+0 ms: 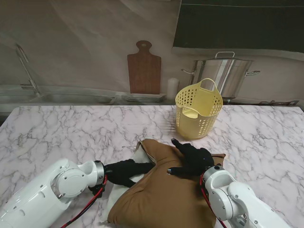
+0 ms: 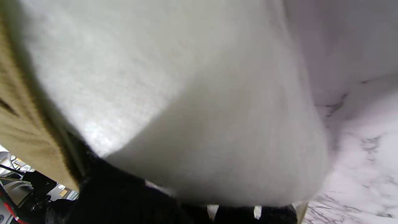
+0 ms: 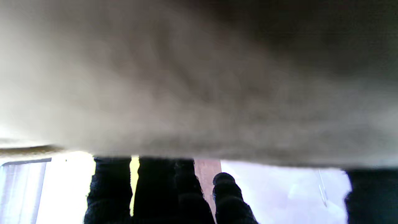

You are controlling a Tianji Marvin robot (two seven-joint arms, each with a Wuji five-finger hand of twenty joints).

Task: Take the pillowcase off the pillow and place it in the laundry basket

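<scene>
- Stand view: brown pillowcase still on the white pillow, lying on the marble table near the robot's edge. A strip of white shows, along the left side where the case opens.
- Left hand reaches in at that opening, fingers running along the case's edge toward the exposed pillow. Probably there to pin or grip the insert while the case is drawn off. Left wrist view shows white pillow bulging right against the black glove, with the brown hem beside it. Whether the fingers are clamped on anything can't be told.
- Right hand lies flat on top of the case, fingers partly open and closing to pinch. Right wrist view is mostly blurred fabric close over the fingers, which fits.
- Laundry basket: pale yellow perforated plastic, loop handle, upright, farther from the robot than the pillow, close beyond the right hand. Nothing cloth-like visible inside.
- Materials: case is a soft matte weave, creased and puffed; pillow is nubbly and compressible. Expect cloth to bunch and drag, not slide cleanly.
- Removal looks barely begun.
</scene>
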